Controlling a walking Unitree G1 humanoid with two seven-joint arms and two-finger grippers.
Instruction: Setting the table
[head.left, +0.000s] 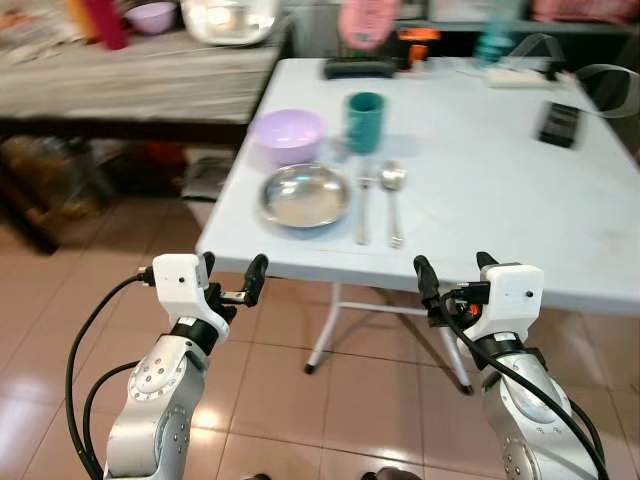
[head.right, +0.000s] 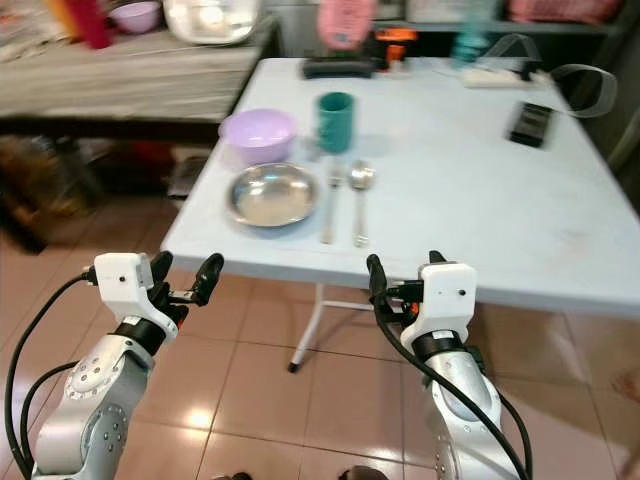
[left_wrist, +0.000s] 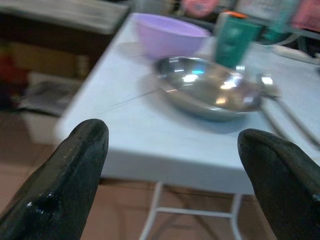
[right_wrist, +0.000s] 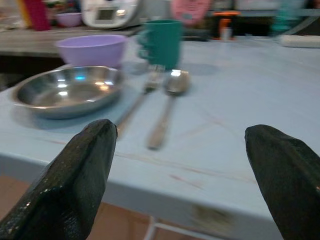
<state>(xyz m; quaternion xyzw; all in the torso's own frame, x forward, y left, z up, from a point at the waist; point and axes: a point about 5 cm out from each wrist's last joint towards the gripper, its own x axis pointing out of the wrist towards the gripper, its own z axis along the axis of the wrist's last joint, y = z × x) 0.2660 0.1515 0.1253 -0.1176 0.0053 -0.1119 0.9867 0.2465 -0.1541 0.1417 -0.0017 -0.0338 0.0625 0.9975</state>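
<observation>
A shiny steel plate (head.left: 305, 196) lies near the table's front edge, a lilac bowl (head.left: 287, 135) just behind it. Beside it lie a fork (head.left: 363, 205) and spoon (head.left: 393, 199) (side by side), with a teal mug (head.left: 364, 121) upright behind them.

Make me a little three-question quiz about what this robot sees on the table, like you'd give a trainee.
1. True or false: the fork and spoon lie side by side to the right of the steel plate.
2. Which item stands behind the cutlery? A) purple bowl B) green mug C) black case
3. Fill in: the left hand and right hand are both ____ and hold nothing, short of the white table edge.

Key: 1 true. 2 B. 3 open.
</observation>
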